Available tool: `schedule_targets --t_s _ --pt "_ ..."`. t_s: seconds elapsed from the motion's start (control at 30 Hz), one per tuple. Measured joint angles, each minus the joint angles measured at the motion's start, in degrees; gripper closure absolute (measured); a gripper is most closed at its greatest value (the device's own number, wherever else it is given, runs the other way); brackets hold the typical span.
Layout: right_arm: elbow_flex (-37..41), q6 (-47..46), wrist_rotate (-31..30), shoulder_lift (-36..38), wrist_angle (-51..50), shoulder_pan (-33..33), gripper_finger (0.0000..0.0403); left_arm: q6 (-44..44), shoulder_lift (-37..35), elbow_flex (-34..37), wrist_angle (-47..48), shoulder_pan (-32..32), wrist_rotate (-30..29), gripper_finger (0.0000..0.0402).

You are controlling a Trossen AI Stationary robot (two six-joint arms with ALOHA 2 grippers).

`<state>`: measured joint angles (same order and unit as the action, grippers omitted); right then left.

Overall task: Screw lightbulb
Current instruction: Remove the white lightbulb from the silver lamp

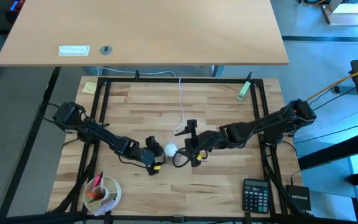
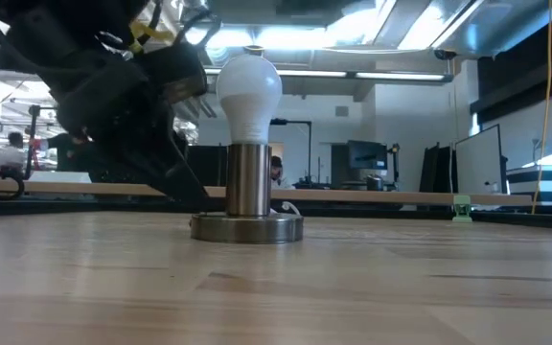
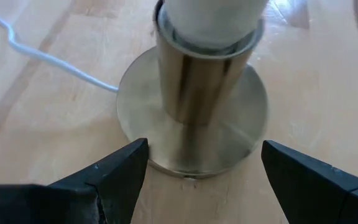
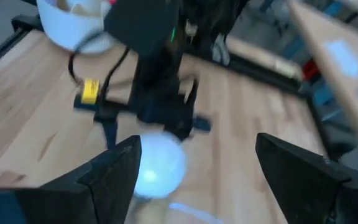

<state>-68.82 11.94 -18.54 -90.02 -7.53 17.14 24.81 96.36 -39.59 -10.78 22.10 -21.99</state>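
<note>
On the wood table (image 1: 229, 186) the bulb (image 1: 170, 149) stood upright in its socket (image 2: 247, 227); both grippers, left (image 3: 201, 177) and right (image 4: 194, 177), flanked it, fingers apart; best to close squarely on the glass, then twist gently.

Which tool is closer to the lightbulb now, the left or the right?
Left, slightly. The left tool sits open just beside the lightbulb, low by its socket. The right tool hangs open on the opposite side, slightly farther.

Lightbulb (image 1: 170, 149) hemmed between both grippers' open fingers (image 3: 114, 177).
</note>
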Motion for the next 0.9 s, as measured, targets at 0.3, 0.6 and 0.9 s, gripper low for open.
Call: schedule_targets --t_s 0.3,0.6,0.9 --pt "-4.39 2.15 1.60 0.00 -5.80 -0.82 0.0084 2.48 0.61 0.00 -3.34 0.19 -0.03 0.0098" --pt "-4.36 -8.97 7.35 -0.02 -14.04 -1.06 0.0084 3.14 0.61 3.27 -13.04 0.27 -2.72 0.0098" --pt "-4.37 -14.54 8.55 -1.69 -11.40 -1.06 0.0084 3.51 6.00 3.36 -17.47 -0.13 -4.58 0.0098"
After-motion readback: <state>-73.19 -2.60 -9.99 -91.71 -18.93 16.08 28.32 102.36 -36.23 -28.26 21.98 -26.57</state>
